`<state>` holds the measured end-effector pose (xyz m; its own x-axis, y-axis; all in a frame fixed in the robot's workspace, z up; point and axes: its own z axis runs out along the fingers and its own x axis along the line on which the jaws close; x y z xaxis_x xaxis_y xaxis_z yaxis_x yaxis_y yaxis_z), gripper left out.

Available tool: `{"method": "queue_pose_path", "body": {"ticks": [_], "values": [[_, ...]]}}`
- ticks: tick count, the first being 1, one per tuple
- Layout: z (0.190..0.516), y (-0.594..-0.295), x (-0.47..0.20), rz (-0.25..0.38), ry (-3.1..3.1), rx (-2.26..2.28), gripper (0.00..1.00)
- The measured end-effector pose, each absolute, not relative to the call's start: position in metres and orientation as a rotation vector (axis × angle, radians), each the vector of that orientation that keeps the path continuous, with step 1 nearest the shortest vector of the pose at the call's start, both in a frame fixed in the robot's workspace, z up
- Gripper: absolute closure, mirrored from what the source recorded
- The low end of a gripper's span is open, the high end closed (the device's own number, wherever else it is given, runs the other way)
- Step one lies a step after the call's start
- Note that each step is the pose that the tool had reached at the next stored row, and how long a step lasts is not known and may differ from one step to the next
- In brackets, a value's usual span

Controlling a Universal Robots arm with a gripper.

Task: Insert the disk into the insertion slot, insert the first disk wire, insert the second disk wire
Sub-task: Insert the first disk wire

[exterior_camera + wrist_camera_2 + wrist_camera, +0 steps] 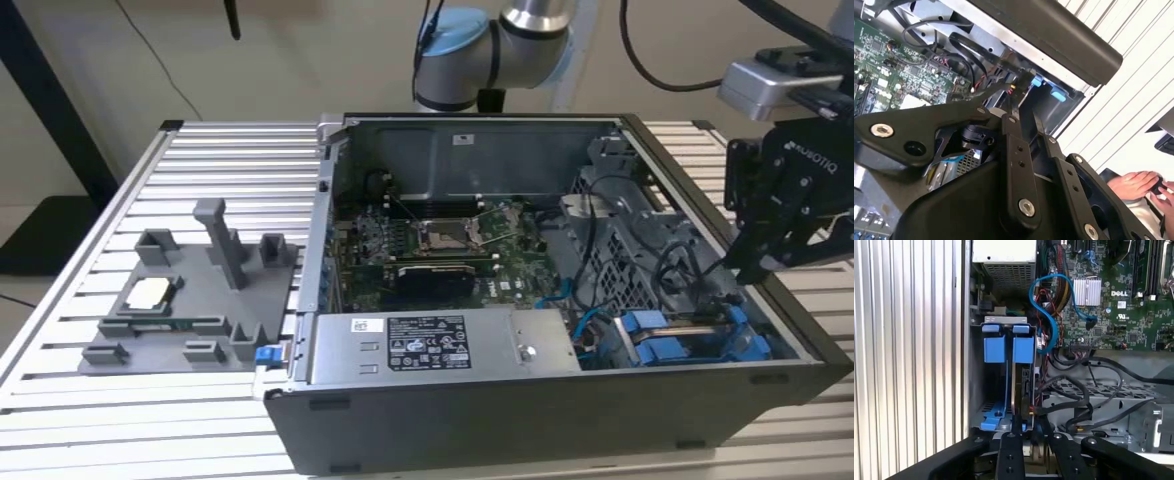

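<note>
The insertion slot [694, 335] is the grey metal bay with blue end tabs in the near corner of the open case, on the exterior view's right. The disk [1013, 385] stands in the slot [1004, 390] edge-on, with its blue carrier [999, 422] showing at both ends. My black gripper [743, 272] hangs over the case's side wall just above that bay. In both wrist views its fingers [1015, 432] close in on a small connector with a black disk wire [1069, 407] trailing off toward the drive cage. The gripper [1015, 100] points at the blue tabs [1046, 87].
A motherboard [441, 245] and a power supply [427, 345] fill the rest of the case. A blue cable [1054, 285] loops near the bay. A grey fixture plate [187, 300] holding a small white-topped module [150, 292] lies on the exterior view's left. A person's hands [1144, 182] rest off the table.
</note>
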<state>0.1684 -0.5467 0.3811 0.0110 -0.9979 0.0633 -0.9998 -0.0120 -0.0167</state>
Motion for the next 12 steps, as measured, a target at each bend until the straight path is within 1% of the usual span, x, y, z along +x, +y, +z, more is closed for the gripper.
{"method": "queue_pose_path", "body": {"ticks": [12], "values": [[0.381, -0.5447, 0.1804, 0.088, -2.185, 2.21, 0.73]]}}
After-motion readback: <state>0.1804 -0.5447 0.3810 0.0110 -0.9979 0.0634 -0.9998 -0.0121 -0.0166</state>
